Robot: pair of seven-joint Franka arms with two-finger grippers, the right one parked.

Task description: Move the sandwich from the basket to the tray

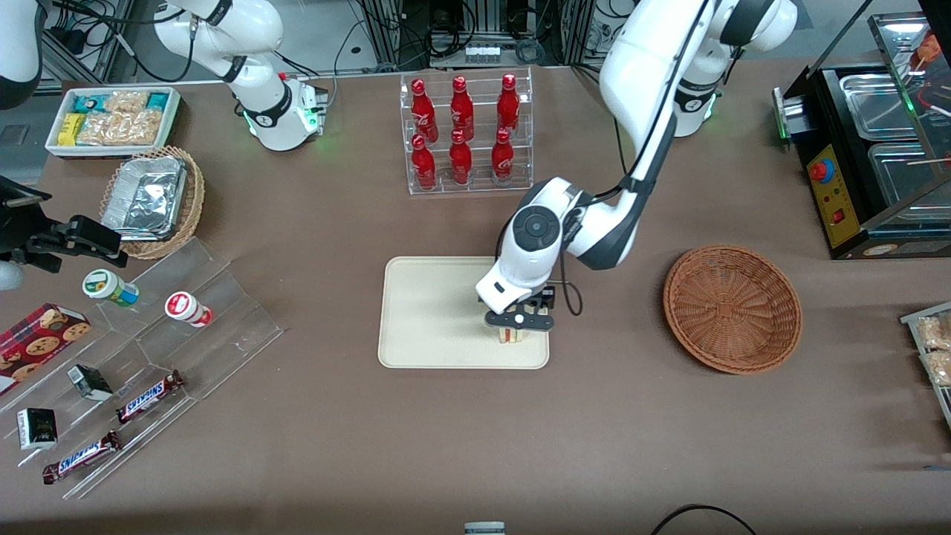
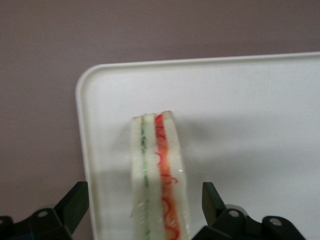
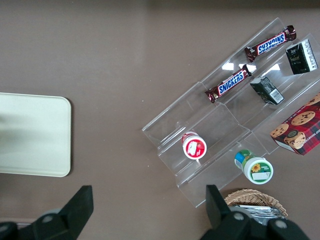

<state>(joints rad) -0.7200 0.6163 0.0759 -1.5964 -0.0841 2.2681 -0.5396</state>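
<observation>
Brown table [image 1: 371,446], tray [image 1: 423,312], basket [image 1: 732,308], bottle rack [image 1: 466,134]

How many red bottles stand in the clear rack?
6 red bottles in the clear rack: two rows of three, farther from the camera than the tray, where the open gripper is above the sandwich.

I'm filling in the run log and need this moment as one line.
stage: release | sandwich: on tray, side nearest basket | gripper: open, above sandwich | basket: no sandwich
</observation>
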